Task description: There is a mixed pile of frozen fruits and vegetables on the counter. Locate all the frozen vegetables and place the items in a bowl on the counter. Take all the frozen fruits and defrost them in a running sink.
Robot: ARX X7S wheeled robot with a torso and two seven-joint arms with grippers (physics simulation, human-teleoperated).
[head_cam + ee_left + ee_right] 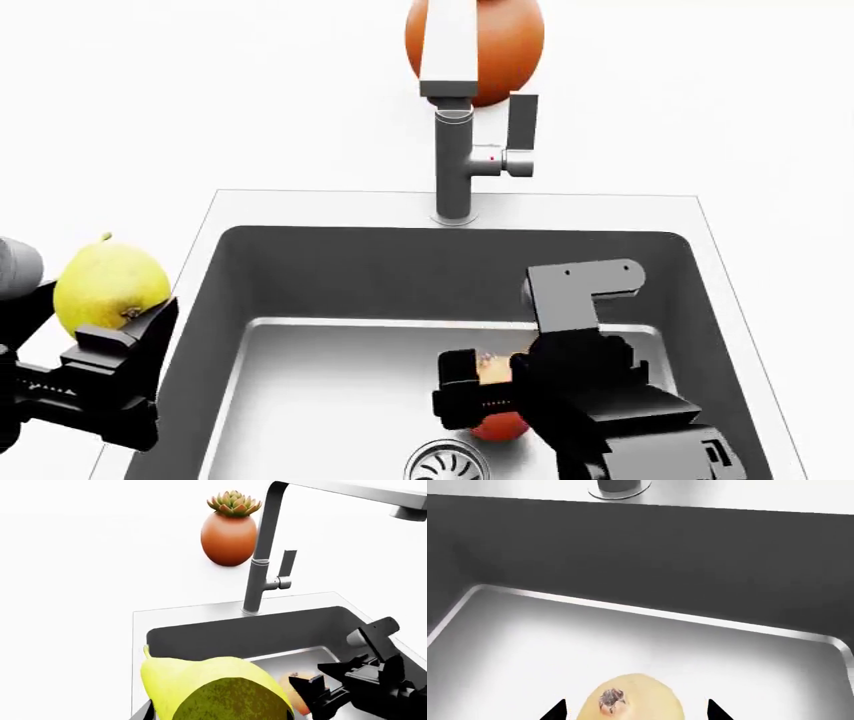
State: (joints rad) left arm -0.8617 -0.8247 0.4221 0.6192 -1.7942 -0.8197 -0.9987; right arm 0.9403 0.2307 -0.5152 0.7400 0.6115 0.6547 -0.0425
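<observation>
My left gripper (114, 325) is shut on the yellow pear-shaped fruit (110, 285) and holds it above the white counter (120, 150), just left of the sink's rim. The pear fills the near part of the left wrist view (220, 690). My right gripper (487, 392) is low inside the grey sink (334, 270). Its fingertips stand a little apart on either side of the yellow-to-red fruit (627, 700), which lies beside the drain (447, 462). The bowl, carrot and eggplant are out of view.
The tall grey faucet (454, 130) rises behind the sink, its spout reaching over the basin, with a side handle (521, 130). No water shows. An orange vase with a succulent (229, 535) stands on the counter behind the faucet.
</observation>
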